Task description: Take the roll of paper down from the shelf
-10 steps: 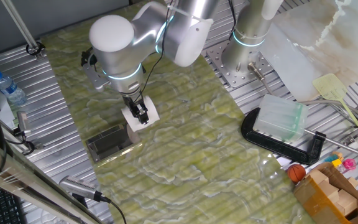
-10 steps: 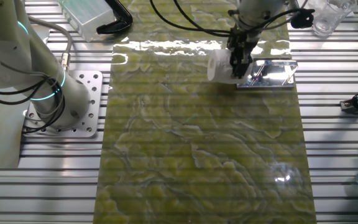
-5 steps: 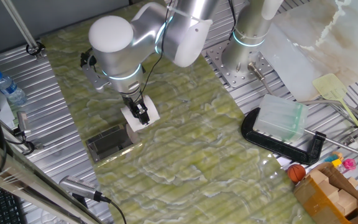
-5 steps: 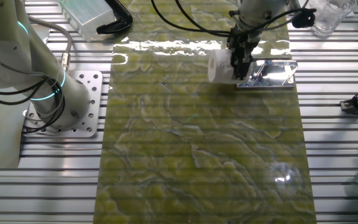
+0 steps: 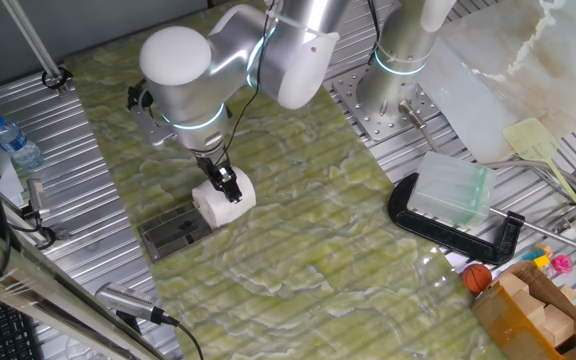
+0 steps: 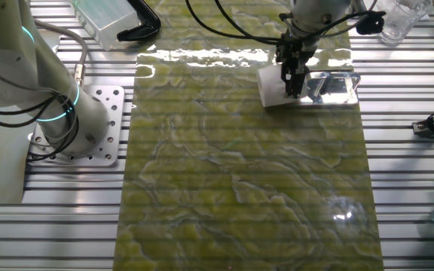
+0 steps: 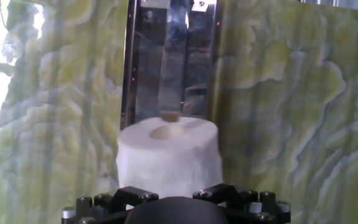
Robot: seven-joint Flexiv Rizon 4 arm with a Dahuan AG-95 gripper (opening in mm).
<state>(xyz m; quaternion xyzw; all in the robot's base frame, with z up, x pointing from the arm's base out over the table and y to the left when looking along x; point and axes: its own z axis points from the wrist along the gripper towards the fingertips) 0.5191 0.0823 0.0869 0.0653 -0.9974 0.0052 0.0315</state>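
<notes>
Green-yellow marbled mat covers the desk (image 5: 298, 250), w/ slotted metal plate either side. Your hand (image 5: 226, 185) sits right at the roll of paper (image 5: 218, 203), which is now off the shelf (image 5: 173, 229) and looks to be resting on the mat just beside it, touching or nearly so; can't tell which. In the other fixed view the roll (image 6: 273, 86) is next to the shelf's (image 6: 334, 87) shiny end, w/ the hand (image 6: 293, 75) over the roll's shelf-side edge. Hand view shows the roll (image 7: 168, 155) on its side, hollow core facing the shelf (image 7: 169, 62) behind it.

Fingers are at the roll, but the pinch itself is hidden, so can't say for sure whether they're gripping it or letting go.

Handling: roll looks light and soft, squashes easily, so go gentle. A grip across the outer sides is the sensible hold. Outer wrap could snag or unwind. Task looks nearly done, I'd judge; release and lift straight up so the roll doesn't shift.
</notes>
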